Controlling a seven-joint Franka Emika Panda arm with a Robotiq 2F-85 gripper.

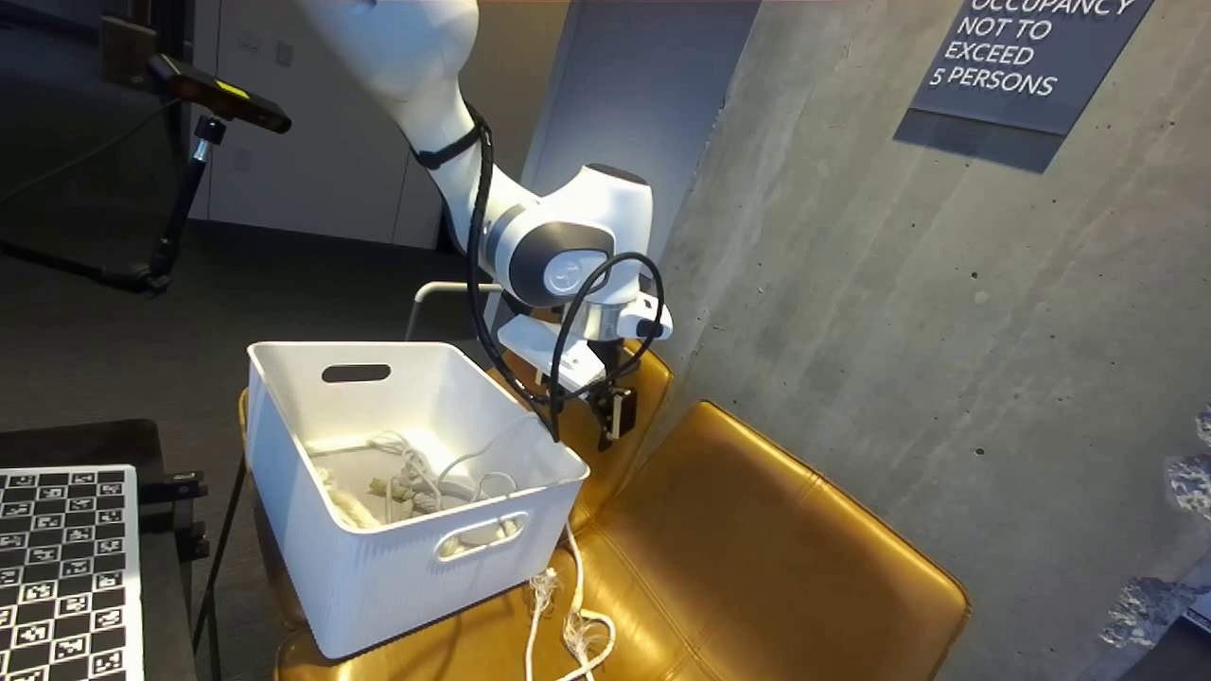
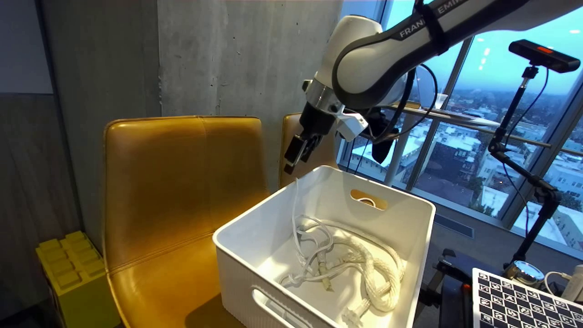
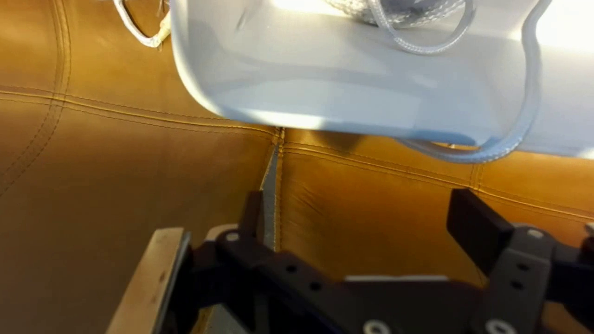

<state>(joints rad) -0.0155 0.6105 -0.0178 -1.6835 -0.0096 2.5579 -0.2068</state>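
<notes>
My gripper (image 3: 357, 202) is open, its black fingers (image 3: 480, 227) wide apart with only the golden leather seat back behind the gap. In both exterior views the gripper (image 1: 615, 416) (image 2: 297, 157) hangs just beyond the rim of a white bin (image 1: 426, 596) (image 2: 239, 273), touching nothing that I can see. Several white ropes (image 2: 380, 287) lie tangled inside the bin. One strand (image 3: 533, 79) loops out over the rim nearest the gripper. Other frayed rope ends (image 1: 577, 567) lie on the seat beside the bin.
The bin rests on golden leather chairs (image 1: 785, 558) (image 2: 182, 182) whose backs stand close to a concrete wall (image 1: 899, 331). A checkered board (image 1: 66, 577) (image 2: 524, 300) lies near the bin's far side from the wall. A camera on a stand (image 2: 544, 54) and a yellow box (image 2: 73, 273) flank the area.
</notes>
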